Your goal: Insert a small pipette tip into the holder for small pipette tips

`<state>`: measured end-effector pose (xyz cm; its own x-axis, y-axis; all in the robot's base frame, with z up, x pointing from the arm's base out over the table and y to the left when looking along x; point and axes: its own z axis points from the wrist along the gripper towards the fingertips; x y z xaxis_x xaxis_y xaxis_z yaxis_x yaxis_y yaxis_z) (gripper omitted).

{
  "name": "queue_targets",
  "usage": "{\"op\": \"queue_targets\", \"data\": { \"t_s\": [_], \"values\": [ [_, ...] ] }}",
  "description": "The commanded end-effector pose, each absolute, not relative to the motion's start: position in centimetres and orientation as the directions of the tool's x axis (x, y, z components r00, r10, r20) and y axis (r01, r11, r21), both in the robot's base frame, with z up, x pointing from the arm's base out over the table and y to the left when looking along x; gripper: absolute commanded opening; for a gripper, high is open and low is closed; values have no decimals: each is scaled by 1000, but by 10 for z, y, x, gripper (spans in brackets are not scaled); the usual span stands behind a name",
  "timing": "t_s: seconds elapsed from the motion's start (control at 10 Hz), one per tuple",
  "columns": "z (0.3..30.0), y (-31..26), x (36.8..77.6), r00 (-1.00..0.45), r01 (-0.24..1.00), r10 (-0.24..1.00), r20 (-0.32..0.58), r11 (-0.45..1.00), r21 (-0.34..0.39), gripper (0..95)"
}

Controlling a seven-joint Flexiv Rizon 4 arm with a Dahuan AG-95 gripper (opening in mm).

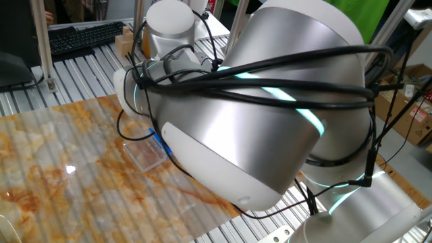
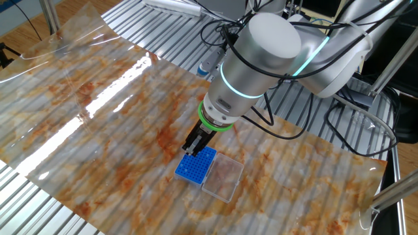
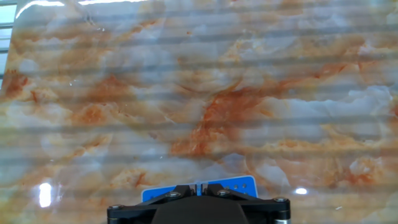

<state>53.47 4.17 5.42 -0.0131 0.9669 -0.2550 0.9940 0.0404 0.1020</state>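
- The black two-finger claw [image 2: 191,149], fingers together, hovers at the bright blue rectangular hole-grid holder [image 2: 196,165], at its 11 o'clock corner.
- The small pipette tip is too small to see; I judge insertion underway, release left.

One blue rack [image 2: 196,165], one clear tray [image 2: 223,177].

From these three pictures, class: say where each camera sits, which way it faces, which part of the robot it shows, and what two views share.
One fixed view: behind the arm, high; its silver elbow fills the frame; blue rack and clear tray peek out.
The other fixed view: high, opposite side, looking down on the marbled sheet; shows wrist and shut gripper over the rack.
Hand view: on the hand, pointing down along the fingers.
Shared: all three show the blue rack.
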Motion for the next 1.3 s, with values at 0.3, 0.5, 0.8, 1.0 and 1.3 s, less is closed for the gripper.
{"op": "queue_targets", "data": {
  "t_s": [0.3, 0.5, 0.8, 1.0, 1.3],
  "values": [
    [54, 42, 535, -17, 994, 964, -265, 45, 101, 0],
    [54, 41, 536, -22, 994, 962, -273, 51, 99, 0],
    [55, 41, 537, -27, 994, 958, -286, 57, 97, 0],
    [55, 41, 537, -30, 993, 956, -292, 60, 97, 0],
    [55, 41, 537, -28, 993, 951, -307, 61, 99, 0]
  ]
}}
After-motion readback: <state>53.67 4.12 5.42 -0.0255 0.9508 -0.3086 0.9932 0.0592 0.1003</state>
